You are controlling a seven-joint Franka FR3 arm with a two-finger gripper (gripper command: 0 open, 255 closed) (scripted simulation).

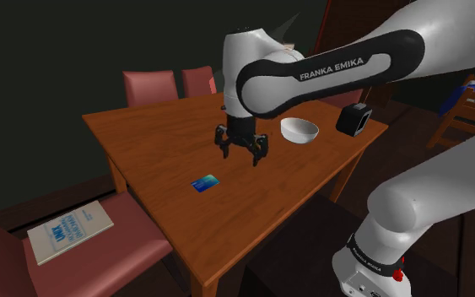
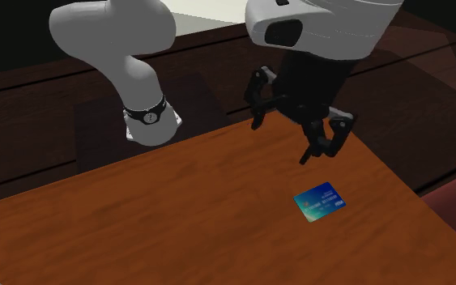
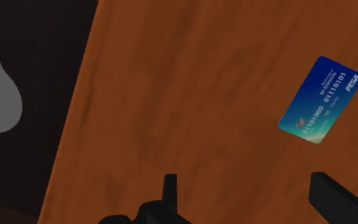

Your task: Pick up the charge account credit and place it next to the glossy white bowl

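Gripper: the white Franka arm's black gripper (image 1: 242, 152) hangs above the middle of the wooden surface (image 1: 151, 139), spread wide and holding nothing.

Credit card, place: the credit card (image 1: 205, 182) lies flat on the surface. It is apart from the gripper and off to one side of it. It sits nearer the edge facing the red chair (image 1: 134, 245) that carries a book (image 1: 71, 229) than the edge toward the stand.

White bowl: the glossy white bowl (image 1: 299, 130) sits toward the far corner on the stand's side, near a black box (image 1: 355, 118) and well apart from the card.

Risk, aim: in the wrist view the card lies outside the span of the fingers (image 3: 170, 191), ahead of them and beyond one. A straight descent from here would likely close on bare wood.

Risk, grasp: the card is thin and flush with the wood, with no raised edge. The fingertips could skate over it or jam against the surface. It also lies askew to the line between the fingers, so closing could spin or shove it rather than clasp it.

Risk, edge: in the second exterior view the card is not far from that view's right-hand edge of the surface. A hard nudge could send it over.

Risk, placing: the black box crowds one side of the bowl, so a careless release could knock either.

Credit card, look: a rounded rectangle, deep blue fading to green at one end. It carries white digits in rows and a "PISA" mark in one corner.
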